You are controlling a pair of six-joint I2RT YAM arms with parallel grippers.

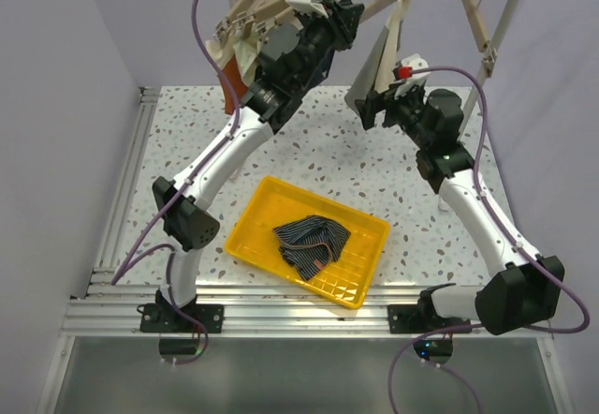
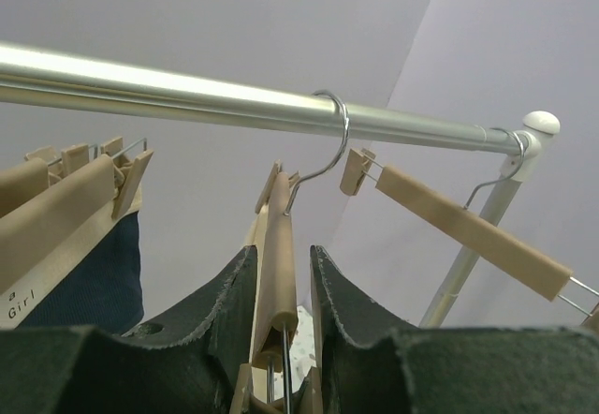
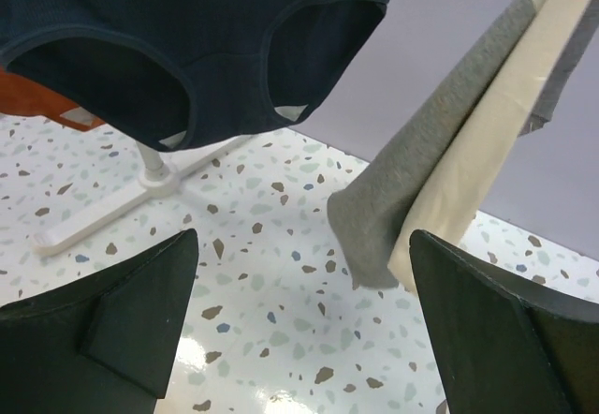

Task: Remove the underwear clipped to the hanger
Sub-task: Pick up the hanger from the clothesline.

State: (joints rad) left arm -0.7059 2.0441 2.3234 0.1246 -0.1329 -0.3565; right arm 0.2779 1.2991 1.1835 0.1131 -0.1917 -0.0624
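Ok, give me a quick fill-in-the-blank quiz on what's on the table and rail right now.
1. The striped navy underwear lies in a ____ tray.
2. The left gripper has its jaws on either side of a wooden ____.
3. The right gripper has its jaws ____, holding nothing.
4. The hangers hook over a ____ rail.

Missing words: yellow; hanger; open; metal

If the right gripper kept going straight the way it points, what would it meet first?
Probably the hanging grey-and-cream underwear, which dangles between the open right gripper's fingers, slightly right of centre. Depth is unclear; beyond it lies only the speckled table.
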